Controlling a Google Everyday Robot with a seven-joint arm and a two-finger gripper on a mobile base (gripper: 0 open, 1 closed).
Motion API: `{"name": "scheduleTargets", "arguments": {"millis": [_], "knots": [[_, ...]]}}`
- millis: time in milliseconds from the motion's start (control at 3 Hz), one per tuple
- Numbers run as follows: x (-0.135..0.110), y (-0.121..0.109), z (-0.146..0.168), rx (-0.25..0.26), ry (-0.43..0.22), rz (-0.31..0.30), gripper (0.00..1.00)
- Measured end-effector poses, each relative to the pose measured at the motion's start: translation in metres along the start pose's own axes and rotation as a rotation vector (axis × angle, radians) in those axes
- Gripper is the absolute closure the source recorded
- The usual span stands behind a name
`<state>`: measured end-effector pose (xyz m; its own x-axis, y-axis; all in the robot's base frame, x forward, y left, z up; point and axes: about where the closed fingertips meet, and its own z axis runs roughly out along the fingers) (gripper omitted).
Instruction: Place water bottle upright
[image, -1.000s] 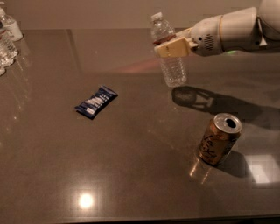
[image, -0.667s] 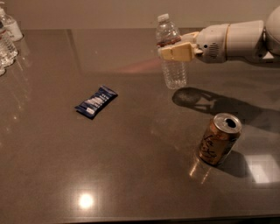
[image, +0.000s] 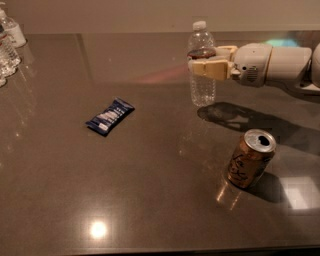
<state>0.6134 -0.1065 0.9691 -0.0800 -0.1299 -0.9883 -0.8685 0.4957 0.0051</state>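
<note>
The gripper (image: 200, 61), reaching in from the right, clasps the bottle (image: 202, 90) at the far side of the table (image: 150, 200). The can (image: 251, 159) stands near, in front of the arm. A wrapper (image: 110, 116) lies well left; other bottles (image: 9, 45) crowd the far-left corner. Open surface lies between them.

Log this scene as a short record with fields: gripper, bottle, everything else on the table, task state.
gripper: reaching in from the right, shut on the bottle's middle
bottle: upright, cap on, base at the table; contact cannot be told
can: gold, standing, opened, nearer the camera and right of the bottle, apart from it
packet: blue, lying flat, left of the bottle
other bottles: far left edge, partly cut off
table: dark, glossy
task state: bottle upright, not yet released
</note>
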Motion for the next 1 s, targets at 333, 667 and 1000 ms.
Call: {"name": "scheduleTargets", "arguments": {"millis": [333,667,1000], "knots": [[0.0043,0.0004,-0.0064,-0.003,-0.052,-0.009,1.00],[0.0073,-0.0010,-0.0106,-0.005,-0.093,-0.015,1.00],[0.0109,-0.0020,-0.0133,-0.006,-0.123,-0.037,1.00]]}}
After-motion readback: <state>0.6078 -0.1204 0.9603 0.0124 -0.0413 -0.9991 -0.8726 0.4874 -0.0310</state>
